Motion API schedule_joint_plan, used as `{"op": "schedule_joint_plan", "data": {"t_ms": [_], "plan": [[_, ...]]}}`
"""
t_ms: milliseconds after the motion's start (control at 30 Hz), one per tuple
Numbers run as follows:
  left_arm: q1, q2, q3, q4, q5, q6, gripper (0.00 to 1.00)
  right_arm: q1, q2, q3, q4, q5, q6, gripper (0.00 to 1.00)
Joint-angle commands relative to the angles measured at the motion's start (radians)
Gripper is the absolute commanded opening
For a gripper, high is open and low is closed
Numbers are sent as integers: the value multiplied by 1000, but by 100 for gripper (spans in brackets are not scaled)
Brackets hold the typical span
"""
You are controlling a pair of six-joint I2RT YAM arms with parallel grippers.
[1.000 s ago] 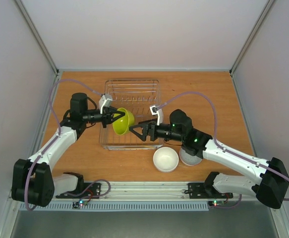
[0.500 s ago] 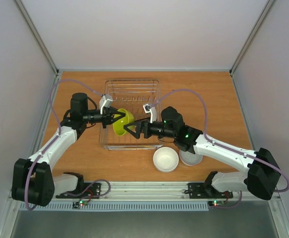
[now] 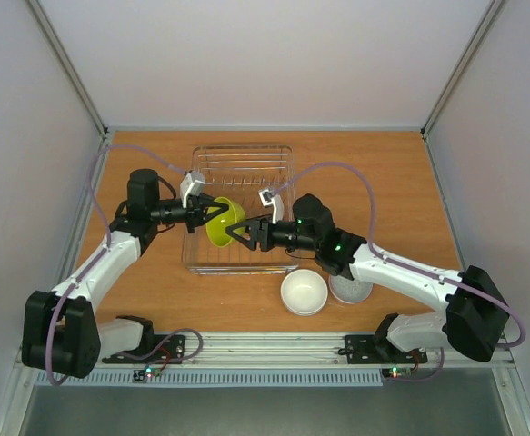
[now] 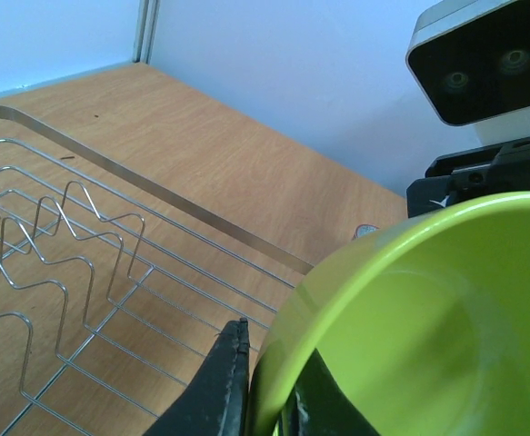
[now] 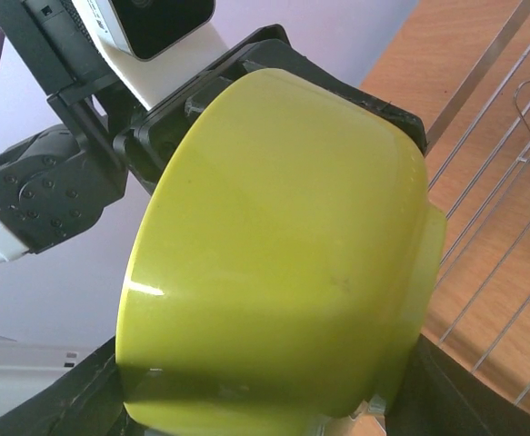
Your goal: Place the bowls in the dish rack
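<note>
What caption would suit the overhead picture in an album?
Over the dish rack, the left gripper pinches the rim of a lime green bowl while the right gripper grips the bowl from the other side.

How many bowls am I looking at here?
3. A green bowl held in the left hand over the wire rack; a white bowl on the table in front; a greyish bowl beside it, partly under the right arm. Others may be hidden.

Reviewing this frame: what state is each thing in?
Silver wire dish rack: no bowl seen resting inside.
Lime green round bowl: tipped sideways, held above the rack.
Left gripper: fingers shut on that bowl's rim.
Right gripper: fingers closed on either side of the bowl.
White round bowl: upright on the table.
Grey round bowl: on the table, partly hidden.
</note>
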Motion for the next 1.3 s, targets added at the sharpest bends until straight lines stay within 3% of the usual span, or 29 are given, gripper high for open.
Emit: {"op": "schedule_joint_plan", "data": {"t_ms": [0,67,133,167,233,333,700,1267], "plan": [[-11,-10,6,16,31,-20,0,10,-30,28,21,-5,-71,1],[-11,-23,10,-9,-57,-3,5,9,-47,60,-94,65,-114,1],[-11,-47,4,-12,-231,7,33,10,-50,121,-267,184,-184,1],[-11,-62,-5,-8,-330,14,41,10,-39,162,-363,258,-210,1],[-10,-83,-28,26,-487,25,49,9,5,257,-532,420,-264,1],[-7,-78,-55,62,-600,63,52,8,106,404,-704,616,-344,1],[-3,-15,-112,149,-600,50,53,-8,502,806,-1031,959,-432,1],[-3,8,-125,170,-523,46,54,-88,675,889,-967,883,-497,1]]}}
